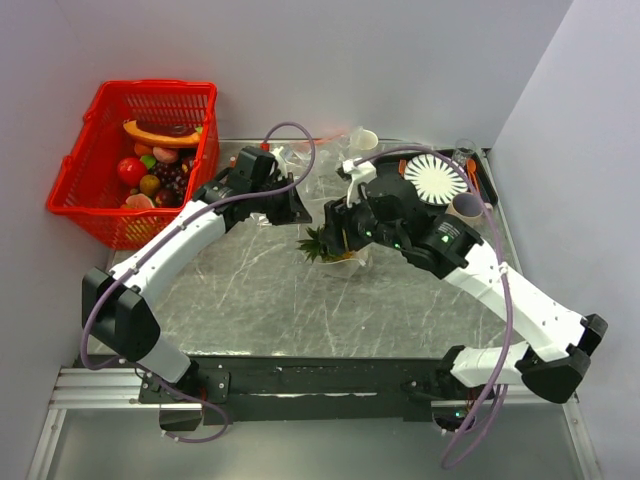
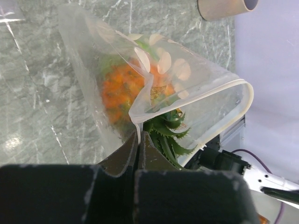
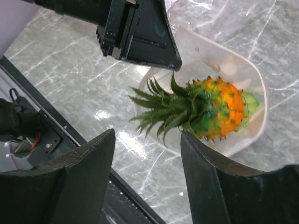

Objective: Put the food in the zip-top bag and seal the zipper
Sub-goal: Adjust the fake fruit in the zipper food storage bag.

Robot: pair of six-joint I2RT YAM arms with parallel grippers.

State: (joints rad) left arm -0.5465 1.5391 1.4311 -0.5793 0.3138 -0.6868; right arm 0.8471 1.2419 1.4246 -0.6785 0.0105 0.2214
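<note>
My left gripper [image 2: 139, 145] has its jaws pressed together on the mouth edge of the zip-top bag [image 2: 88, 65]. They pinch the clear film where the zipper [image 2: 236, 88] folds back. The rest of that pale strip loops out to one side of the jaws as an open mouth.

My right gripper [image 3: 147, 136] has its jaws well apart, with nothing touching either pad. Just ahead of them lies the toy pineapple [image 3: 219, 109]. Its orange body is inside the bag, and its leafy tuft [image 3: 161, 108] pokes out past the zipper toward the gap between the jaws. A light-green piece [image 3: 252, 101] sits beyond the orange body, deeper in the bag. I think it is the pineapple's own base, but the film blurs it.

Room is tight: the left jaws hang just beyond the tuft, close to my right jaws. Behind the right jaws runs the black base rail [image 3: 49, 140] at the near table edge. Past the left jaws there is bare table [image 1: 250, 290], then a beige mug [image 2: 224, 9] well apart from the bag. The red basket [image 1: 100, 190] stands well off on the outer side of the left arm.

The surface is grey marbled stone, glossy, with glare patches. Plain pale walls [image 1: 400, 60] close in at the back and on the right.
</note>
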